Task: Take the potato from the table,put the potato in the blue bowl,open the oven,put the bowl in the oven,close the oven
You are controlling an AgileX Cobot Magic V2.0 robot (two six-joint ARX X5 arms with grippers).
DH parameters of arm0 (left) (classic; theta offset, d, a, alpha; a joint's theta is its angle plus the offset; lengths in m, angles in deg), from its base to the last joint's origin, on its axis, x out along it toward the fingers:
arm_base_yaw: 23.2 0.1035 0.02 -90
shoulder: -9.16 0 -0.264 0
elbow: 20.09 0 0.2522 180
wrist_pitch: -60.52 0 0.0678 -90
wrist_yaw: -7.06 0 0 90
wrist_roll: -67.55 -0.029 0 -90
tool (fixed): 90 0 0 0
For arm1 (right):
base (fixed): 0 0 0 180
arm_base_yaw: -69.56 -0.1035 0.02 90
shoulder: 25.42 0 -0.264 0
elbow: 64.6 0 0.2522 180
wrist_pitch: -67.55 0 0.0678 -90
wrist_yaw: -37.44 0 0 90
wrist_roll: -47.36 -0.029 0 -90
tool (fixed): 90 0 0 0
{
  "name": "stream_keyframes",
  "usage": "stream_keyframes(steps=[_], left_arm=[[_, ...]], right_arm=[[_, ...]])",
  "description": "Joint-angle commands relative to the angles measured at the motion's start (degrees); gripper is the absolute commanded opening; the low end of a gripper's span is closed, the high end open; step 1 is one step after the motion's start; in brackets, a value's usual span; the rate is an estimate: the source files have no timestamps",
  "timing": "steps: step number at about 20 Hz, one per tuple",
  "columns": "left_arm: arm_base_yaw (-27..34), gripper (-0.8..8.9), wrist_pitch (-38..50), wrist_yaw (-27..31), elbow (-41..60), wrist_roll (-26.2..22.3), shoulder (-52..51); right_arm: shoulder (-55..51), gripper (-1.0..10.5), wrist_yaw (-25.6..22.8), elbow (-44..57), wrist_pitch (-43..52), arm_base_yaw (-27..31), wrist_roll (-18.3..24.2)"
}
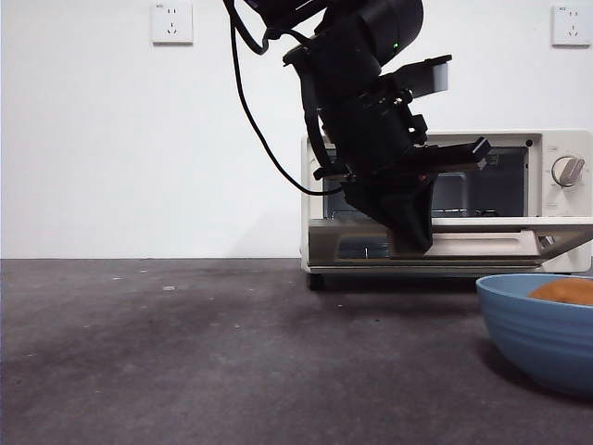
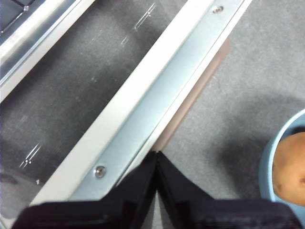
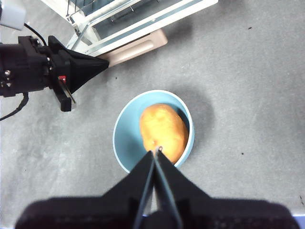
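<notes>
Right claw (image 3: 156,153): jaws pressed together, holding nothing, hanging directly above the blue bowl (image 3: 125,143). The potato (image 3: 163,131) lies inside that bowl, its long axis running roughly away from the claw tip, filling much of the hollow. The bowl sits on the bare desk (image 3: 248,95), just in front of the oven's partly lowered door.

Left claw (image 2: 156,164): also closed and empty, its tip at the outer edge of the open oven door (image 2: 157,100), with the beige handle (image 2: 190,102) showing under the rim. In the front view this arm is the big dark mass (image 1: 408,218) in front of the oven (image 1: 556,199), the door only partly lowered (outer edge still raised, so the opening step isn't done yet).

Judgement: next comes lowering the door fully, then carrying the bowl into the cavity. The right claw is the nearer one, already over the bowl; the rim lies just to either side of its tip, so it must open and shift sideways off the potato to straddle the wall. The oven mouth lies beyond the bowl, past the door. The left arm stands close to that path.
</notes>
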Motion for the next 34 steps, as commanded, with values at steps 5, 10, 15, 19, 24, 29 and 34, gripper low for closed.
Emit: stream_keyframes(steps=[5, 10, 15, 19, 24, 29, 34], left_arm=[[0.33, -0.06, -1.81, 1.81, 1.2, -0.5, 0.24], [0.37, -0.06, -4.22, -1.6, 1.2, -1.77, 0.24], [-1.51, -0.06, -11.1, -2.97, 1.2, -2.43, -3.43], [-3.15, -0.06, -18.75, -2.91, 1.2, -2.16, -13.64], [-4.52, -0.06, -31.52, -2.86, 1.2, -0.68, -29.27], [-5.64, -0.06, -43.04, -2.75, 1.2, 1.79, -41.64], [-5.7, -0.06, -51.01, -2.73, 1.2, 3.02, -47.52]], right_arm=[[-0.2, 0.0, 0.02, 0.31, 0.33, 0.0, 0.48], [-0.2, 0.0, 0.04, 0.33, 0.33, 0.0, 0.46], [-0.2, 0.0, 0.04, 0.31, 0.31, 0.0, 0.46], [0.48, 0.0, 0.07, 0.33, 0.09, 0.0, 0.44], [7.82, 0.1, 0.87, 0.33, -2.05, -0.15, 0.83], [18.8, 2.9, 0.5, 0.33, -1.77, -0.48, 4.09], [28.74, 2.9, -1.53, 0.33, 2.43, -0.48, 4.09]])
